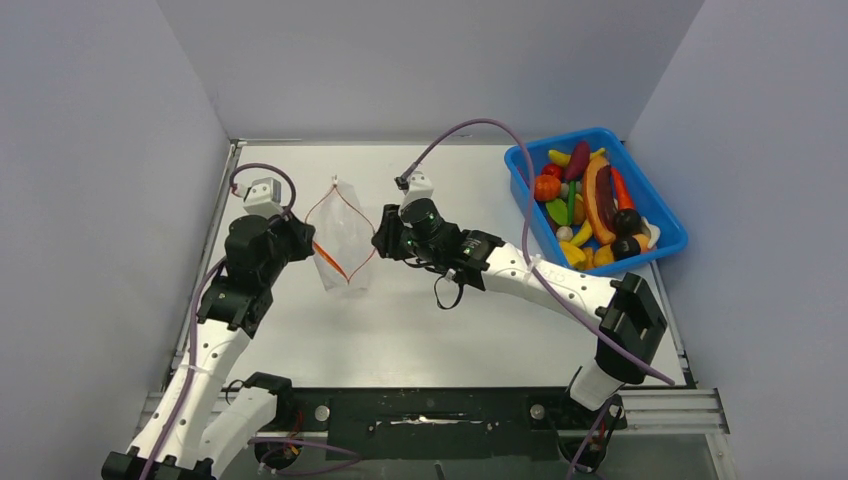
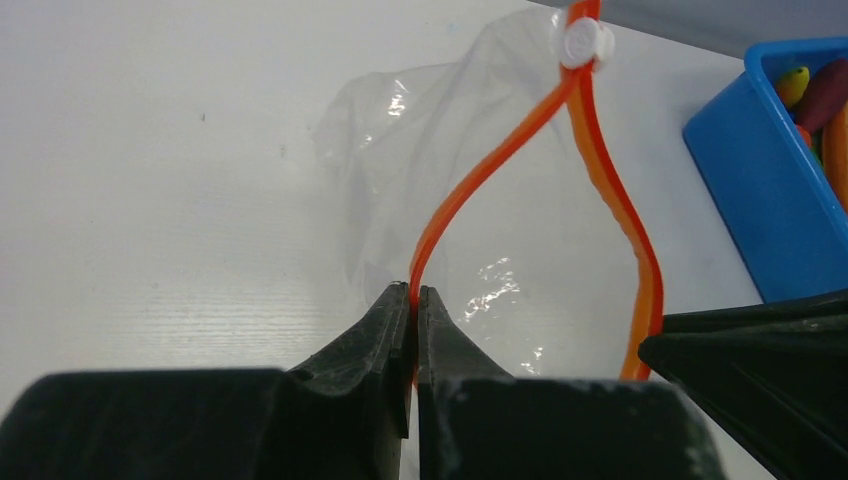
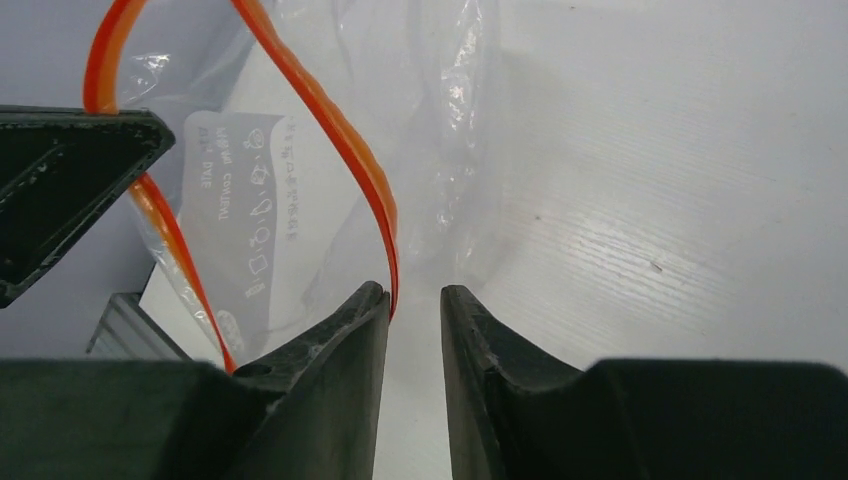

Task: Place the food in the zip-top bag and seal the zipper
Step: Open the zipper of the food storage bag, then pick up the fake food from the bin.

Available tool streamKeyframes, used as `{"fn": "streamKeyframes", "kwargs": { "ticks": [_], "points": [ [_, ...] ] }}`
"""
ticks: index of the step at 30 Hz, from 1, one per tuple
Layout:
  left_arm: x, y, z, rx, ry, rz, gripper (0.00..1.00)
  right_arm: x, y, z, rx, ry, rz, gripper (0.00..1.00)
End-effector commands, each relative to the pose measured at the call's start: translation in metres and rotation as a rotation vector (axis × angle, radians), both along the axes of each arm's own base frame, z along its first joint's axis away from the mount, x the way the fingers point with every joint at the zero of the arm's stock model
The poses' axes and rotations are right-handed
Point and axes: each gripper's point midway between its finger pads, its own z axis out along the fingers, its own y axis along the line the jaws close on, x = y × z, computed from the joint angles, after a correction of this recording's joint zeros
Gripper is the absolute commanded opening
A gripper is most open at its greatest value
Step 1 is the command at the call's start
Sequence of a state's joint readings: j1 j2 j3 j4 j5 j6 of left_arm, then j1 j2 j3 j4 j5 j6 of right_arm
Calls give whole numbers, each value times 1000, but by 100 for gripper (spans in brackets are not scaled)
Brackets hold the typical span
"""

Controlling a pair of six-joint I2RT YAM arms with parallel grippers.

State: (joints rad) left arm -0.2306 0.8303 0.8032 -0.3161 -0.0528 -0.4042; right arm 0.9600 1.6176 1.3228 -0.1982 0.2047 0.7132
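My left jaws clamped on one zipper (image 2: 480,170) lip, right jaws apart beside the other, I should hold the zip-top bag (image 1: 345,245) mouth wide.

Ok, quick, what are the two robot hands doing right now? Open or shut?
Left gripper: shut, pinching the zipper.
Right gripper: open, zipper beside one finger, not gripped.

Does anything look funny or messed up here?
Nothing is spilled or broken. One odd bit: the left gripper pinches one side of the zipper on the zip-top bag, but the right gripper has its jaws apart, the other side only lying beside one finger. All the food sits in the blue tray.
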Motion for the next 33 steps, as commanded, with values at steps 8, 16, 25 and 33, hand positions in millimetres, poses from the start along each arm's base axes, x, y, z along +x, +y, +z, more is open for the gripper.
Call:
{"fn": "streamKeyframes", "kwargs": {
  "ticks": [8, 16, 25, 33],
  "points": [
    [9, 10, 30, 188, -106, 103, 0, 7, -13, 44, 106, -125, 54, 49],
    [3, -30, 49, 212, -170, -58, 0, 20, -92, 56, -62, -206, -55, 50],
    [-16, -76, 31, 81, -192, -303, 0, 51, -212, 57, -298, -186, -309, 51],
    [-28, -78, 5, 80, -110, -344, 0, 92, -312, 50, -460, -122, -536, 50]
  ]
}}
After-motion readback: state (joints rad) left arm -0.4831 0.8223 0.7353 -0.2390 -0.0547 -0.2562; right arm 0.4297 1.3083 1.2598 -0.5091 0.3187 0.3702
